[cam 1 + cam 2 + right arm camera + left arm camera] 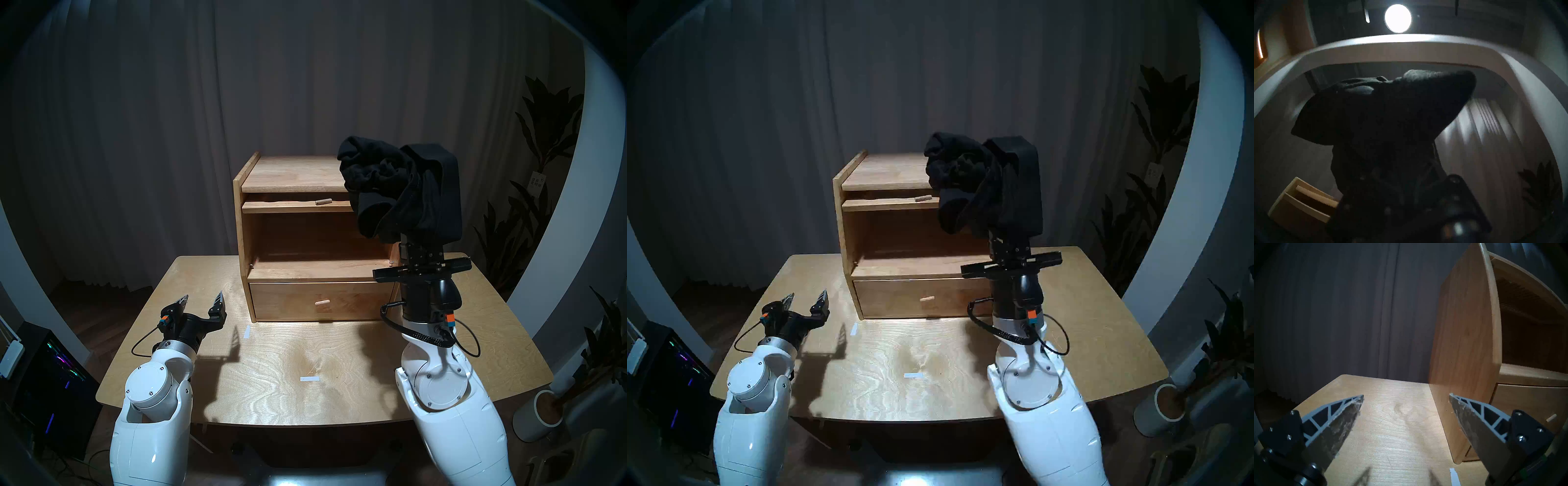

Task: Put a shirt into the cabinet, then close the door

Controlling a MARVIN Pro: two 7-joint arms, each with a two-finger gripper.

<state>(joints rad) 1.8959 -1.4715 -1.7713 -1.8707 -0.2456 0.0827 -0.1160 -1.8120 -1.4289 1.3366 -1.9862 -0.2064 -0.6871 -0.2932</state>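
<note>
Right wrist: ceiling lamp (1398,18); shirt (1383,118) perhaps gripped.

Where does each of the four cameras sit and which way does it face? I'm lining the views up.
Head stereo left: on the head, looking down at the table and open cabinet; both arms show, the right gripper holding the shirt up.
Head stereo right: nearly the same picture, slightly shifted.
Left wrist: low over the table, facing the cabinet's side; open left gripper.
Right wrist: tilted up at the ceiling lamp; the shirt hides its fingers.
Shared: all four show the cabinet.
</note>
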